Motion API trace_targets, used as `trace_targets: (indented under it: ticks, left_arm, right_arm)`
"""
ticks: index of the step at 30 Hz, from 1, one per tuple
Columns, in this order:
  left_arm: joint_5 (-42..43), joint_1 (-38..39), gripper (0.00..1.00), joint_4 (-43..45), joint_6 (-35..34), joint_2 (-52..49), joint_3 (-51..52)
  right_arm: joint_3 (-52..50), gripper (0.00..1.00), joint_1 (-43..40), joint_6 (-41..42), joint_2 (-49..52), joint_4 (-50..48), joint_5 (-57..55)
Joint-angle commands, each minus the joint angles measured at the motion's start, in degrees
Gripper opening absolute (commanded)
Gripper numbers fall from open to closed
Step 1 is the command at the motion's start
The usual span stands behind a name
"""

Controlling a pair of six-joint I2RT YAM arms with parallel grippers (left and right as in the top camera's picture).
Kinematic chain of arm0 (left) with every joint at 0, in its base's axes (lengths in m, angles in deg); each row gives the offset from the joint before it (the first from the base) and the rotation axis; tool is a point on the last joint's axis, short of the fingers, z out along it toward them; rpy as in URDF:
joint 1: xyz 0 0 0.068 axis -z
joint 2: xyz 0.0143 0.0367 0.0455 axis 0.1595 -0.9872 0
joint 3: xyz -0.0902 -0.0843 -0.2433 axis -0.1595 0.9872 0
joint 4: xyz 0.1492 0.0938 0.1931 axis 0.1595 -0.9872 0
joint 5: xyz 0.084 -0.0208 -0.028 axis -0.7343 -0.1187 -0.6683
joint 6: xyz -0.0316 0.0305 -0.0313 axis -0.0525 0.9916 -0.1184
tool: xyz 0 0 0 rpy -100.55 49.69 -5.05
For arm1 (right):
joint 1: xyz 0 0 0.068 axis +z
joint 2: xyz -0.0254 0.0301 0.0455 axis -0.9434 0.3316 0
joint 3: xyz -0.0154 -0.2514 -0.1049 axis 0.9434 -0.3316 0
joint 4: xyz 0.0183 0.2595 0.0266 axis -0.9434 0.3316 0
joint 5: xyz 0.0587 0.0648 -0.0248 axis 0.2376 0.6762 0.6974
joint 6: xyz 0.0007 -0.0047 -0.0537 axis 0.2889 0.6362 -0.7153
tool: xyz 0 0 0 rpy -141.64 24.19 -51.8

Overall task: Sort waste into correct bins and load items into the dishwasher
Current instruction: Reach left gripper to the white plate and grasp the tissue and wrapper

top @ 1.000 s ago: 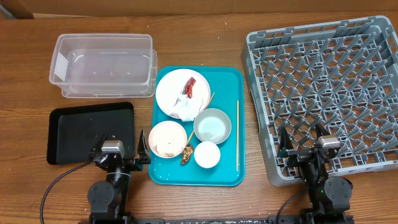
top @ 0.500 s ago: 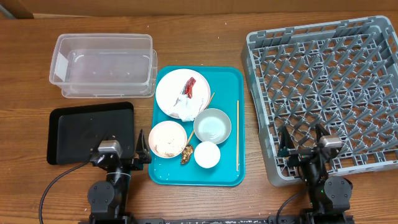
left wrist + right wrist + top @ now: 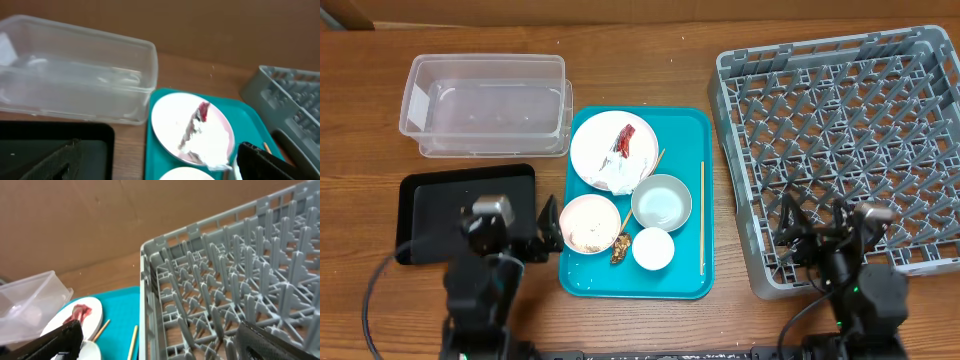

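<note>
A white plate [image 3: 613, 152] on the teal tray [image 3: 685, 130] carries a crumpled white napkin with a red wrapper scrap [image 3: 625, 140]; both show in the left wrist view [image 3: 200, 131]. A whitish bowl [image 3: 588, 222] holds rice grains. Beside it are a pale grey-green bowl [image 3: 661, 201], a white cup [image 3: 653, 248] and a brown food lump [image 3: 620, 247]. One chopstick [image 3: 702, 216] lies at the tray's right. The clear tub [image 3: 485, 105] and black tray [image 3: 460, 205] are left; the grey rack [image 3: 845, 140] is right. My left gripper [image 3: 510, 235] and right gripper [image 3: 828, 232] are open, empty.
The wooden table [image 3: 650, 60] extends behind the tray. The rack's near left corner [image 3: 147, 250] stands close to my right gripper. The clear tub's wall [image 3: 125, 90] is just beyond the black tray [image 3: 60, 145] in the left wrist view.
Both arms have risen: the left gripper moved up and slightly left over the black tray, the right gripper lifted over the rack's front edge.
</note>
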Motion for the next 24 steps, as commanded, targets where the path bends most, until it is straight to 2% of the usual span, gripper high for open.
trace_targets:
  ticks: [1,5,9,14,18,24]
  left_arm:
    - [6.19,0.37,1.00,-3.45,1.79,-10.60,-9.14]
    - [7.52,0.37,1.00,-13.09,1.84,-22.64,-20.98]
    - [8.17,0.37,1.00,-27.47,1.84,-33.70,-34.95]
    - [6.03,0.37,1.00,-39.45,1.81,-41.92,-45.35]
    - [7.52,0.37,1.00,-41.22,1.75,-44.39,-46.58]
    - [9.31,0.61,1.00,-34.51,1.55,-46.05,-46.90]
  right_arm:
    - [9.31,1.00,0.22,0.87,7.56,4.98,0.92]
    - [18.62,1.00,0.22,0.70,17.11,13.60,3.34]
    - [28.28,1.00,0.20,-0.96,26.32,24.09,2.84]
    - [36.46,1.00,0.22,-5.92,33.83,31.10,1.18]
    - [39.34,1.00,0.22,-9.94,37.29,35.36,1.16]
    - [39.41,1.00,0.22,-9.97,38.34,38.01,1.11]
